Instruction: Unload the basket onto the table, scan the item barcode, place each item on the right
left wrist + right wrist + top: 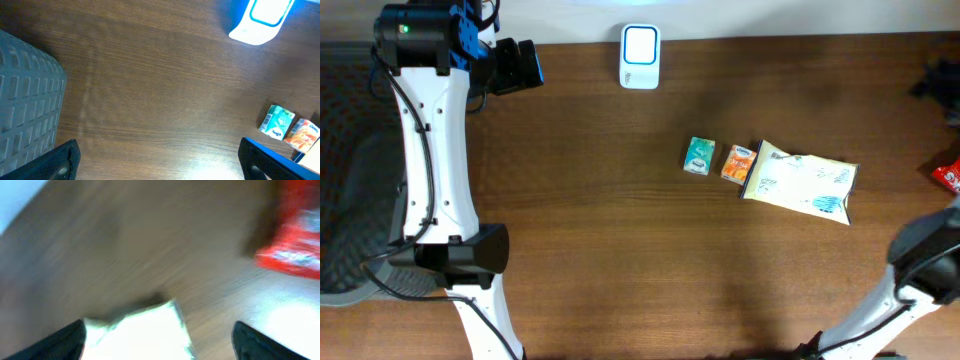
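Note:
The white scanner (640, 56) stands at the table's back edge and shows in the left wrist view as the scanner (260, 20). Three items lie mid-right: a teal box (699, 156), an orange box (739, 162) and a white pouch (803, 181). My left gripper (520, 65) hangs open at the back left, well clear of them; in its own view the left gripper (160, 167) has nothing between its fingers. My right gripper (162, 342) is open at the table's back right, well to the right of the white pouch (140, 330).
A red package (948, 177) lies at the table's right edge, also the red package (295, 235) in the right wrist view. A grey mesh surface (355, 200) sits left of the table. The right arm (928, 260) comes in from the bottom right corner.

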Robot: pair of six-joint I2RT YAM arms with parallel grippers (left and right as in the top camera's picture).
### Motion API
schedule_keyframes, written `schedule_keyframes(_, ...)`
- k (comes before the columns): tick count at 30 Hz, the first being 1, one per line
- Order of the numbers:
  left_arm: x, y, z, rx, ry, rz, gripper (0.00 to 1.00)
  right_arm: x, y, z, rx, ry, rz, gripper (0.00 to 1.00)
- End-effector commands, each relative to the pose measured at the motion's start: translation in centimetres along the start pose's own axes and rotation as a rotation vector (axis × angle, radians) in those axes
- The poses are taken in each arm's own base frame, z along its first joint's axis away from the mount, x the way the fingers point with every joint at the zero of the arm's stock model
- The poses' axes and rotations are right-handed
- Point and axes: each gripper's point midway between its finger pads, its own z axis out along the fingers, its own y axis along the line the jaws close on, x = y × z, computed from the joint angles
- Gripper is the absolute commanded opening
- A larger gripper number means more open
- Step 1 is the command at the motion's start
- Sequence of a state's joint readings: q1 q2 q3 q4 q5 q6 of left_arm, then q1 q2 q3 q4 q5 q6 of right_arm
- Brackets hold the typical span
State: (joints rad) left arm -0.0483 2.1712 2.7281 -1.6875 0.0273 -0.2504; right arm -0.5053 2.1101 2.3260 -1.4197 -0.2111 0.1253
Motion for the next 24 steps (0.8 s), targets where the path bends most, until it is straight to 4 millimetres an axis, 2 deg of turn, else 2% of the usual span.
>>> schedule_keyframes(1, -0.1, 0.1, 0.0, 0.002, 0.000, 0.006, 0.99, 5.0, 6.7, 4.2, -0.077, 0.191, -0.238, 0.99)
schedule_keyframes(3, 0.0, 0.1, 0.0, 0.002, 0.000, 0.005, 0.99, 7.7, 8.5, 7.1, -0.077, 0.266, -0.289, 0.99)
schedule_keyframes(5, -0.1, 0.1, 0.0, 0.002, 0.000, 0.006, 0.99, 9.9, 8.3, 10.6, -0.042, 0.311, -0.307, 0.99)
schedule_keyframes(6, 0.0, 0.1, 0.0, 0.002, 0.000, 0.006, 0.99, 10.7, 8.1, 11.8, -0.036, 0.328, -0.278, 0.99)
schedule_keyframes(7, 0.0, 0.1, 0.0, 0.002, 0.000, 0.006, 0.99, 13.0, 8.0, 13.8, -0.076, 0.388, -0.222, 0.92)
schedule_keyframes(10, 0.0, 0.1, 0.0, 0.002, 0.000, 0.006, 0.99, 16.8, 9.4, 15.9, -0.138, 0.466, -0.235, 0.77)
schedule_keyframes(11, 0.0, 0.1, 0.0, 0.002, 0.000, 0.006, 0.99, 17.9, 10.0, 16.3, -0.138, 0.484, -0.254, 0.73)
schedule_keyframes(13, 0.0, 0.1, 0.0, 0.002, 0.000, 0.005, 0.99, 20.2, 11.9, 17.4, -0.140, 0.503, -0.289, 0.73)
schedule_keyframes(16, -0.1, 0.1, 0.0, 0.002, 0.000, 0.006, 0.99, 23.2, 16.7, 18.5, -0.156, 0.489, -0.315, 0.73)
schedule_keyframes(21, -0.1, 0.1, 0.0, 0.002, 0.000, 0.005, 0.99, 28.6, 25.6, 18.3, -0.236, 0.462, -0.364, 0.73)
schedule_keyframes(24, -0.1, 0.1, 0.0, 0.002, 0.000, 0.005, 0.99, 29.8, 28.4, 17.0, -0.271, 0.451, -0.414, 0.74)
